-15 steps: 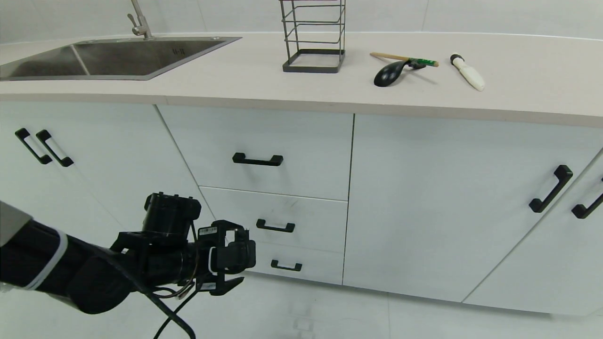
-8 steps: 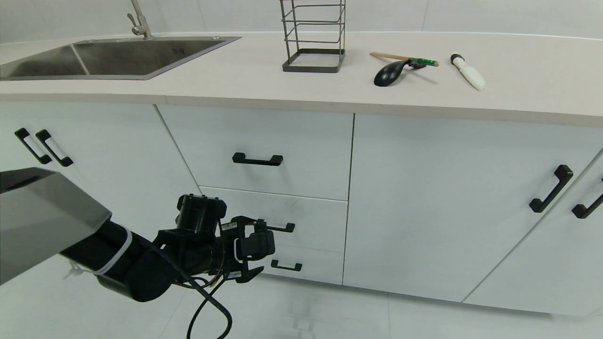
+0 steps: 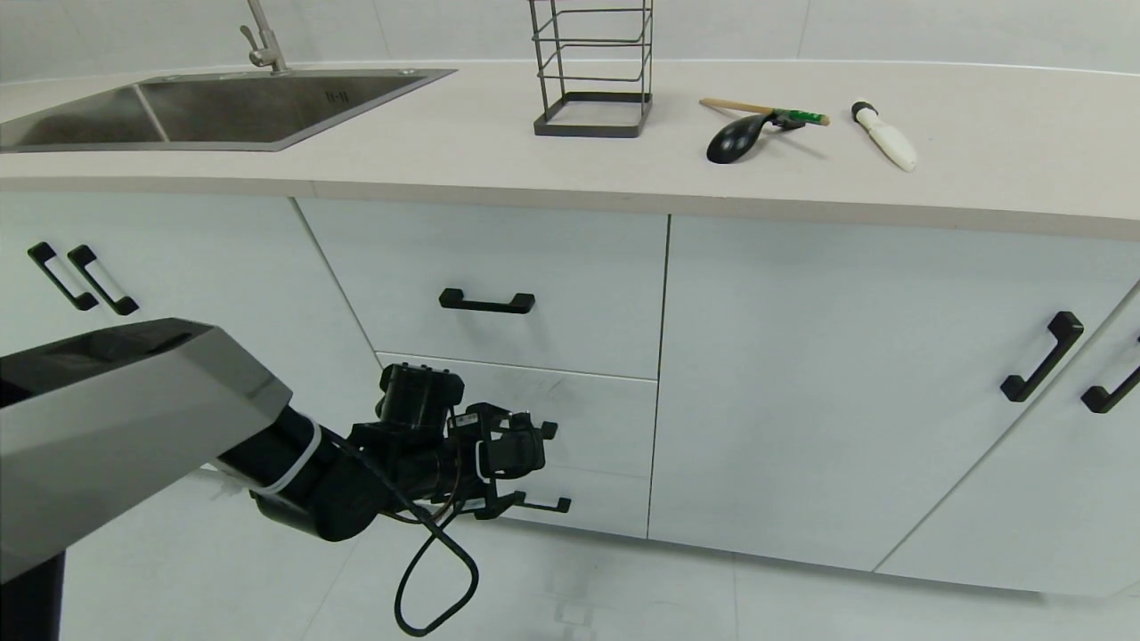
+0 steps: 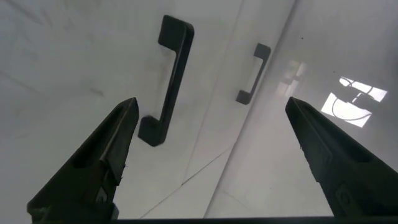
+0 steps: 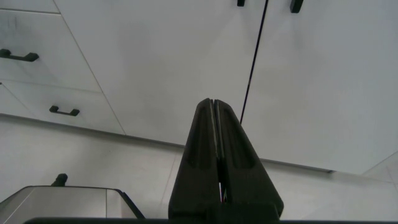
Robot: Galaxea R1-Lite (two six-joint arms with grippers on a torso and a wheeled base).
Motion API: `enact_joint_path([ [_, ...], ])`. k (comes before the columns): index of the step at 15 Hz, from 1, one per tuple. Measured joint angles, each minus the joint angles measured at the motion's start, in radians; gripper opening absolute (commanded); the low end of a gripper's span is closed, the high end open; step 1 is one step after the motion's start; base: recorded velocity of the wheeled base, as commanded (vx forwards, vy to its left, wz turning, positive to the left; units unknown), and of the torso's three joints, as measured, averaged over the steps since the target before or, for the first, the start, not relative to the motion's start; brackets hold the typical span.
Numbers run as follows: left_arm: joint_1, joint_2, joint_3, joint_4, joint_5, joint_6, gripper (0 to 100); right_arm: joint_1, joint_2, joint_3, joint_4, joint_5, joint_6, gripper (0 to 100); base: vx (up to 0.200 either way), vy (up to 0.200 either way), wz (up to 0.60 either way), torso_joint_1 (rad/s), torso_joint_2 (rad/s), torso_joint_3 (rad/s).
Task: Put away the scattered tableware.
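Sink [image 3: 223,107] sits at the left end of the countertop [image 3: 445,151]. Below it, the left gripper [image 3: 533,465], fingers apart, hangs before the middle drawer handle [image 4: 166,81]. Farther right on the countertop stand an upright wire rack [image 3: 588,131], a black spoon [image 3: 735,138] lying against a wooden, green-banded stick [image 3: 757,109], and a white-handled utensil [image 3: 886,138]. The right gripper [image 5: 214,143], fingers together, faces cabinet doors [image 5: 155,62].

Left arm [image 3: 303,467] extends from lower left of the head view; my left gripper [image 3: 525,465] sits lower centre, jaws wide apart, seemingly one above the other. Right gripper [image 5: 212,107]: fingers [image 5: 199,149] pressed flat together.
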Motion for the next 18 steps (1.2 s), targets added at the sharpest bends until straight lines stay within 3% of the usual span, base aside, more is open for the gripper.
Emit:
enact_joint_path([
  [11, -0.007, 0.149, -0.124, -0.001, -0.004, -0.001, 100, 0.0, 0.0, 0.0, 0.0, 0.0, 0.0, 0, 0.0, 0.0, 0.0, 0.0, 0.0, 0.0],
  [18, -0.018, 0.16, -0.095, -0.003, -0.011, 0.001, 100, 0.0, 0.0, 0.0, 0.0, 0.0, 0.0, 0, 0.0, 0.0, 0.0, 0.0, 0.0, 0.0],
])
